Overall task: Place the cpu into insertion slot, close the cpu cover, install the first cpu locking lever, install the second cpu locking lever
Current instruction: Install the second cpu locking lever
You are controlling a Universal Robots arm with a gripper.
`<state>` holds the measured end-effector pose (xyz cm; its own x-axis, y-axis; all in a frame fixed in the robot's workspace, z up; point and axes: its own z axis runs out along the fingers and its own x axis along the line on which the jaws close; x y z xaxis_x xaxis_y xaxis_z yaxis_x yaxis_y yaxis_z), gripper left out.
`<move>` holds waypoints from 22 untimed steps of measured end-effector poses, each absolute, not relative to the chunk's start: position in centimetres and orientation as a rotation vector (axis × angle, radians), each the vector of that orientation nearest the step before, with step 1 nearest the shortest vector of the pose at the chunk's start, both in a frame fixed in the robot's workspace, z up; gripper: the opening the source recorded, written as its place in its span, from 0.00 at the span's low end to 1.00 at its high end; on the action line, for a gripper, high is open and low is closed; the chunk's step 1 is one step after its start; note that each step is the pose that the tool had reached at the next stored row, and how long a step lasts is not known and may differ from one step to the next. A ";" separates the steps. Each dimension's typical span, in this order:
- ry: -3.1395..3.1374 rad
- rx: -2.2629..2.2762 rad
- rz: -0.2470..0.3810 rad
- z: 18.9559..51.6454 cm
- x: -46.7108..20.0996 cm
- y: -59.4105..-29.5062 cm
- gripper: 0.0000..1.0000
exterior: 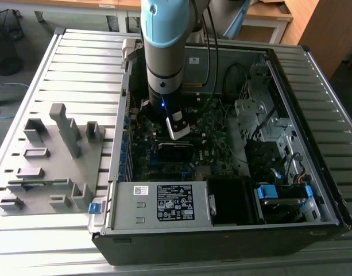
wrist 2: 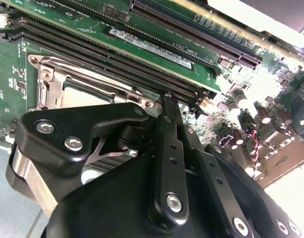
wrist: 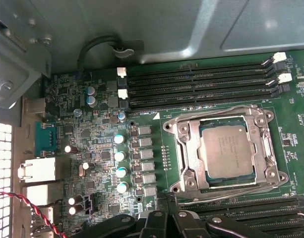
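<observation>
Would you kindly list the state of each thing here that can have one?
cpu: seated in the socket.
cpu cover: closed down around the cpu.
locking lever: lying flat along the cover's edge.
end effector: empty, fingers together beside the socket.
computer case: side open.

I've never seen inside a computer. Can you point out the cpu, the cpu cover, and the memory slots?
cpu (wrist: 227, 148), first wrist view, middle of its grey metal top.
cpu cover (wrist: 184, 148), first wrist view, on the frame's side bar.
memory slots (wrist: 196, 82), first wrist view, middle of one long black slot.

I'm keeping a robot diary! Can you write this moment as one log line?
small square silver-grey cpu: seated in socket | thin silvery metal cpu cover: closed around it | black end effector: empty, above green motherboard
</observation>
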<state>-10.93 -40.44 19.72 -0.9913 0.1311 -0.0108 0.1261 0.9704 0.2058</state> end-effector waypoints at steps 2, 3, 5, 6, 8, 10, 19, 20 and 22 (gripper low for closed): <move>3.094 0.202 0.320 19.7 -10.9 -40.4 0.10; 3.094 0.202 0.320 19.7 -10.9 -40.3 0.10; 3.094 0.202 0.320 19.7 -10.9 -40.3 0.10; 3.094 0.202 0.320 19.7 -10.9 -40.2 0.10; 3.094 0.202 0.320 19.7 -10.9 -40.2 0.10; 3.094 0.202 0.320 19.7 -11.0 -40.1 0.10; 3.095 0.202 0.320 19.3 -11.2 -39.8 0.10; 3.095 0.202 0.320 19.3 -11.2 -39.8 0.10; 3.095 0.202 0.319 19.3 -11.3 -39.7 0.10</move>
<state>-11.28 -39.71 19.31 -0.9913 0.1311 -0.0105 0.1262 0.9706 0.2050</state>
